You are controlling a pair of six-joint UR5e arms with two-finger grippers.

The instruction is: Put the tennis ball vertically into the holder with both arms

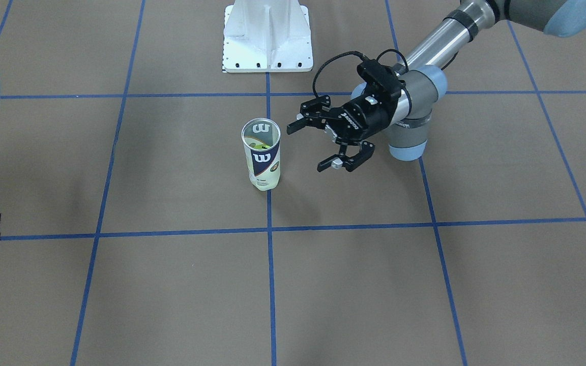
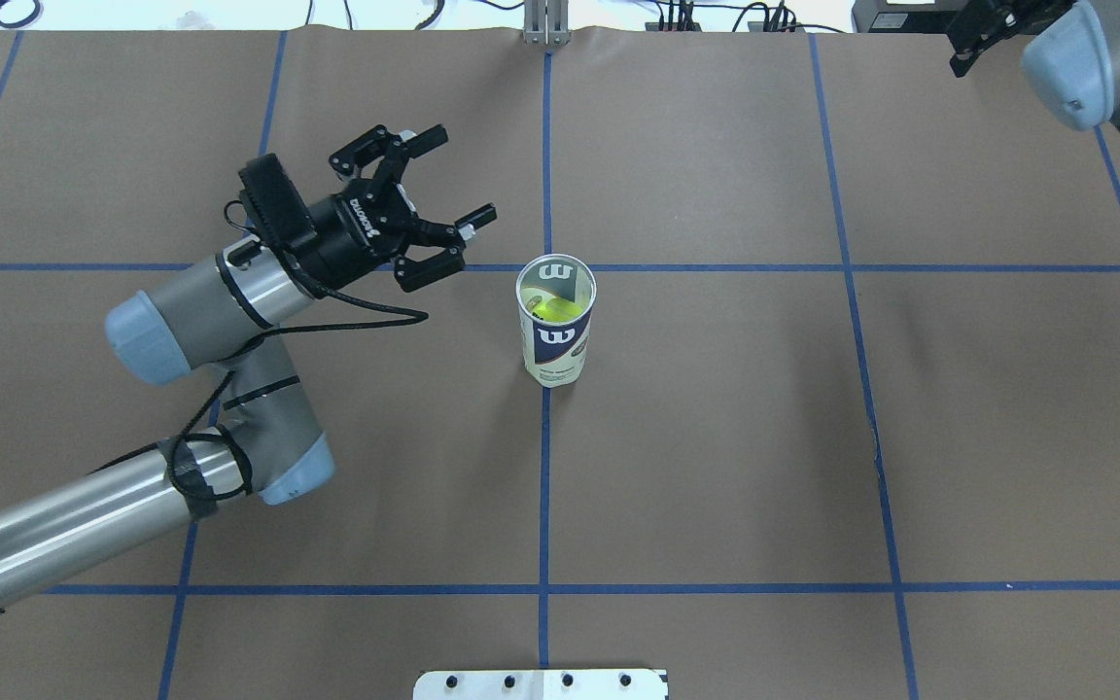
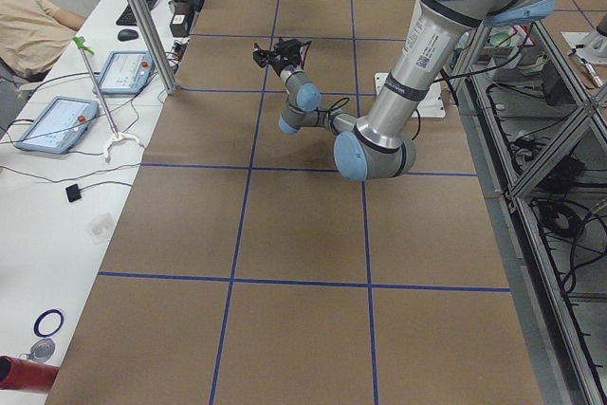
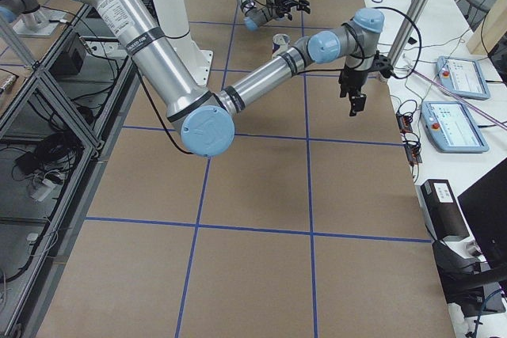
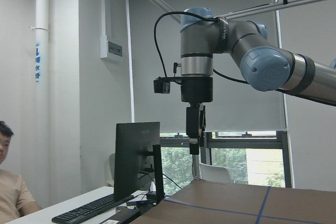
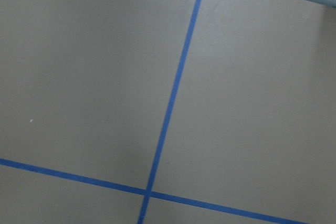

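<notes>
Nearest the robot, a white metal pedestal base [image 2: 541, 683] with a row of dark bolt holes sits on the surface [image 2: 716, 437], a matte brown paper-like sheet ruled into squares by blue tape lines [image 2: 696, 267]. Farther out, at mid-surface, the holder [image 2: 556, 331] stands upright on one tape line, just on the near side of a crossing. It is a clear plastic cylinder, open at the top, wrapped in a white and navy label with a white "W". A yellow-green tennis ball [image 2: 550, 309] shows inside through the open mouth. Left of the holder and slightly farther, the left end effector [image 2: 463, 173] hovers above the surface, its black fingers spread wide and empty, aimed toward the holder, close to it but apart. At the far right corner the right end effector [image 4: 355, 107] hangs pointing down, well apart from the holder; its fingers are spread. Beyond the far edge runs a white surface [image 3: 57, 187] carrying two tablets [image 3: 57, 122], a keyboard [image 5: 86, 209] and a dark monitor [image 5: 136, 153]; a person [image 3: 33, 30] in a beige shirt sits at it
</notes>
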